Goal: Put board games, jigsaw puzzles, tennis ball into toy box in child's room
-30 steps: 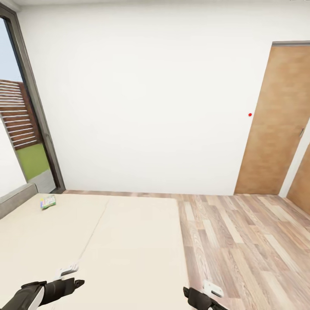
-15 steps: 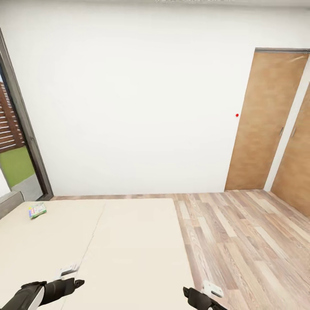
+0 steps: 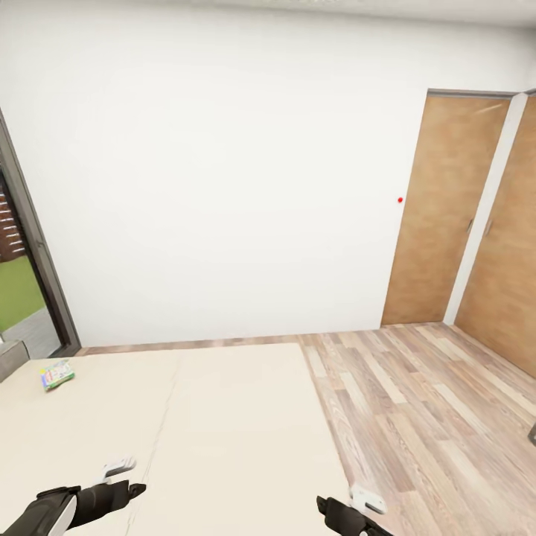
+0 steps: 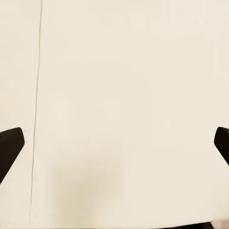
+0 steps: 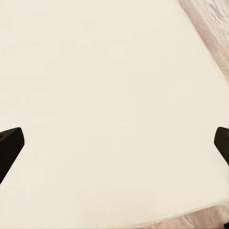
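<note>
A small green-and-white board game (image 3: 56,374) with colourful print lies flat on the bed (image 3: 223,439), far to the left near the grey headboard (image 3: 9,357). My left gripper (image 3: 132,490) hovers low over the beige mattress, well short of the game. In the left wrist view its fingers (image 4: 10,145) stand wide apart with bare mattress between them, so it is open. Near the bed's right edge my right gripper (image 3: 333,511) is open too, and its fingers (image 5: 9,143) frame plain mattress and a strip of wood floor (image 5: 210,28).
A white wall stands behind the bed. Two brown wooden doors (image 3: 439,216) are at the right, with a small red dot (image 3: 400,199) on the wall beside them. A dark-framed window (image 3: 30,260) is at the left. Wood-plank floor (image 3: 424,417) runs along the bed's right side.
The whole view has swung to the right: the window has slid out at the left and a second door has come in. Both arms keep their pose in the picture.
</note>
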`<state>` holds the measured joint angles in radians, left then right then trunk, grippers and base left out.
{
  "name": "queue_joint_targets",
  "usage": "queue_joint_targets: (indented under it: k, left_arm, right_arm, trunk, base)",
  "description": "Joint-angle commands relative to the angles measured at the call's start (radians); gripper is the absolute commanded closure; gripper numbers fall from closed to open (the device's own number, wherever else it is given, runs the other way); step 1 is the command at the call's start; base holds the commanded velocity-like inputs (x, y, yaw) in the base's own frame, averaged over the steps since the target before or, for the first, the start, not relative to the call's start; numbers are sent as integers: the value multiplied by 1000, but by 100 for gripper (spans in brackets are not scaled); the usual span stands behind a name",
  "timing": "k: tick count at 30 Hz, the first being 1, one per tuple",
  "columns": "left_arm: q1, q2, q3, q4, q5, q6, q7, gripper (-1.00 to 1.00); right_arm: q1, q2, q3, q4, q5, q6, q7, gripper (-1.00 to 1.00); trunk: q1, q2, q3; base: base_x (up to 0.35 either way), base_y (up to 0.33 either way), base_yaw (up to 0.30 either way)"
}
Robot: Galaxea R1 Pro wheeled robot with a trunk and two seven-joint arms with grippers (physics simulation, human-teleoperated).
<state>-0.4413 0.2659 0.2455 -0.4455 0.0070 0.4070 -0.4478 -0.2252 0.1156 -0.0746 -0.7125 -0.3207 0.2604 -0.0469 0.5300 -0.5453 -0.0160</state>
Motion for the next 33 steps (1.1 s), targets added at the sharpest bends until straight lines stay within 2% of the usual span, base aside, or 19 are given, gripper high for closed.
queue_joint_targets:
  k: [1,16,26,33]
  left_arm:
    - [-1,-1,6,-1,1,9,-5,-100]
    - [-1,-1,6,-1,1,9,-5,-100]
    - [-1,-1,6,-1,1,9,-5,-100]
    - [-1,-1,6,-1,1,9,-5,-100]
  right_arm:
    - [0,1,-2,-2,-10,5,-5,-100]
    - [0,1,-2,-2,-8,5,-5,-100]
    - [-1,1,-2,-2,-8,5,-5,-100]
    - [-1,1,-2,-2,-8,5,-4,-100]
  trunk:
    - [1,-2,-2]
    - [1,-2,-2]
    - [1,-2,-2]
    - [1,-2,-2]
  base:
    - [0,223,-14]
    - [0,54,6]
    - [0,19,193]
    - [0,114,71]
